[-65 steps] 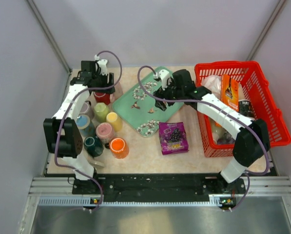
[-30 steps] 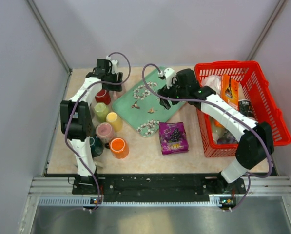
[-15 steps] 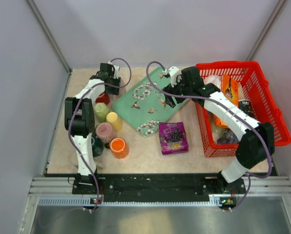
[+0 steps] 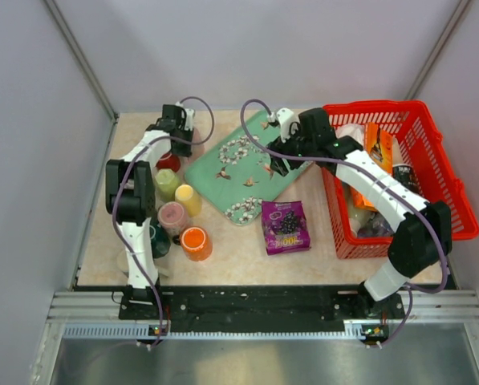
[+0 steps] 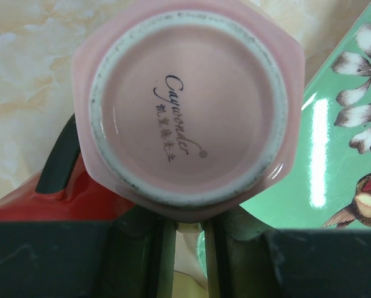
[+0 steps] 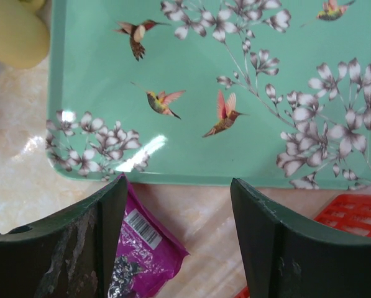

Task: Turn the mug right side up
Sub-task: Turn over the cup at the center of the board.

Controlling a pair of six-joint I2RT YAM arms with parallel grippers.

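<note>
Mug (image 5: 188, 105) stands base-up beside tray (image 5: 340, 124); red basket (image 4: 383, 105) holds packets (image 4: 379, 152).

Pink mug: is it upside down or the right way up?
Upside down. In the left wrist view the pink mug shows its bottom facing up, with the foot ring and maker's name on it.

tbl (image 4: 239, 258) beige | L: mug cluster (image 4: 175, 215), count unclear | ctr: green tray (image 4: 213, 163), purple pkt (image 4: 286, 227) | R: red basket (image 4: 371, 106)

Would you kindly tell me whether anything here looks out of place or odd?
The pink mug stands upside down beside the green tray: its base ring and maker's stamp face up. A red cup sits right next to it. Nothing looks spilled or broken.
</note>
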